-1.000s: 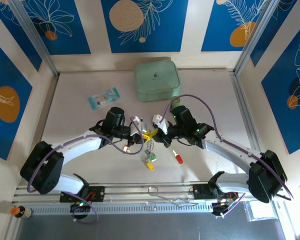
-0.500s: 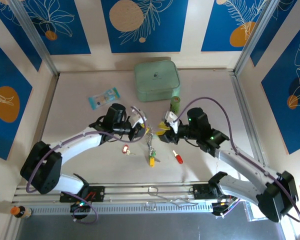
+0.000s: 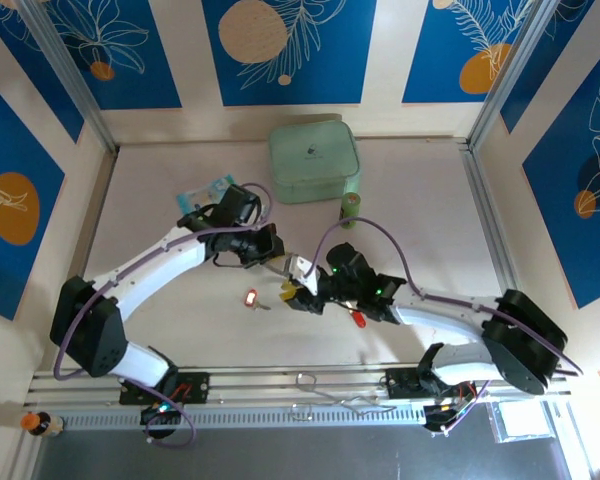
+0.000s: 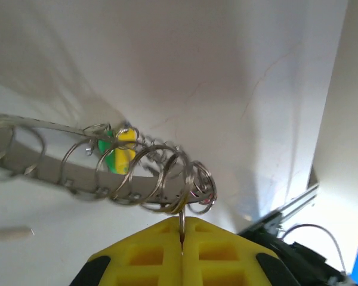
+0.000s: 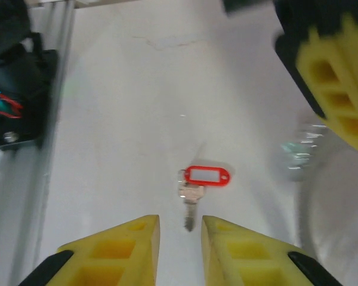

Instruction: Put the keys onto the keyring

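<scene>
Nearest, by the right forearm: a small key with a red plastic head (image 3: pixel 358 320) lies loose on the pale table (image 3: pixel 160 300), not yet collected.
Right gripper: the right gripper (image 5: pixel 180 223) is held well above the table, yellow fingers parted with nothing between them. A small metal key with a red plastic tag (image 5: pixel 206 176) lies flat just ahead of the gap.
What changed there: half a second ago that arm was drawn back to the right. Now it has swung left and down, moving in toward the held keyring.
Left gripper: the left gripper (image 4: pixel 182 221) is pinched tight on a thin split ring of the large silvery beaded metal keyring (image 4: pixel 140 187), which looks to be held up off the table.
What changed there: a second ago both grippers met mid-table around the ring. They have since parted, and the left gripper (image 3: pixel 275 258) has carried the ring back and to the left.
Already threaded: green and yellow key heads (image 4: pixel 118 152) hang among the loops.
What it means: one threading looks finished, and the right gripper is going back to the keyring, I'd say. Two red ones are still loose.
Far side: a green cylindrical bottle (image 3: pixel 350 208), a blue-and-white packet (image 3: pixel 195 198) partly under the left arm, and a mint-green square case (image 3: pixel 313 160).
</scene>
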You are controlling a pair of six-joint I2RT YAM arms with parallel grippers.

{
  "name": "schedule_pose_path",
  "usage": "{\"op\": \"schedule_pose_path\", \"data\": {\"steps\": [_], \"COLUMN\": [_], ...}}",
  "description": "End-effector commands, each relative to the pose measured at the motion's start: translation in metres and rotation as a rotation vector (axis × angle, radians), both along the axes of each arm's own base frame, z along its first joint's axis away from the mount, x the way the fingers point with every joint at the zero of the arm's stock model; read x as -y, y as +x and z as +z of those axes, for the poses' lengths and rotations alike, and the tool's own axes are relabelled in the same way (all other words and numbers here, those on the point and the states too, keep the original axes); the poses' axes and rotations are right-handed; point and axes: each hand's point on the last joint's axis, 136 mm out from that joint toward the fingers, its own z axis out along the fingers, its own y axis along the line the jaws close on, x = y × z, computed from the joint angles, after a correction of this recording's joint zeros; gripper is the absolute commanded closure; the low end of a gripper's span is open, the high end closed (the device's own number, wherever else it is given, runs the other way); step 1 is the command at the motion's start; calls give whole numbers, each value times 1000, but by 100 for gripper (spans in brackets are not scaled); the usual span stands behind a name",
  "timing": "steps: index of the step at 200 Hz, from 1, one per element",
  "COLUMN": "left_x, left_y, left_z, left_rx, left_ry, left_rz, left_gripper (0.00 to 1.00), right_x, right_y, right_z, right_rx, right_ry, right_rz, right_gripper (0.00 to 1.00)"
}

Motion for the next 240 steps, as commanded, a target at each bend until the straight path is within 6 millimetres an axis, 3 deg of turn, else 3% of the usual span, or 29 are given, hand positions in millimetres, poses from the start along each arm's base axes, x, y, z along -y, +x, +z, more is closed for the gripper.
{"op": "schedule_pose_path", "data": {"steps": [1, 50, 93, 168, 240], "left_x": [-11, 1, 0, -2, 0], "left_y": [-22, -39, -41, -49, -52], "left_z": [11, 24, 32, 29, 26], "left_rx": [-265, -492, -537, -618, -646], "left_ry": [37, 0, 0, -3, -25], "left_rz": [141, 182, 220, 287, 311], "left_gripper": [100, 100, 100, 100, 100], "right_x": [-5, 3, 13, 5, -1], "right_y": [31, 53, 62, 52, 47], "right_z": [13, 22, 37, 45, 51], "right_rx": [133, 292, 430, 470, 462], "right_ry": [57, 103, 125, 185, 217], "right_rz": [-147, -255, -308, -269, -245], "right_gripper": [76, 75, 75, 75, 82]}}
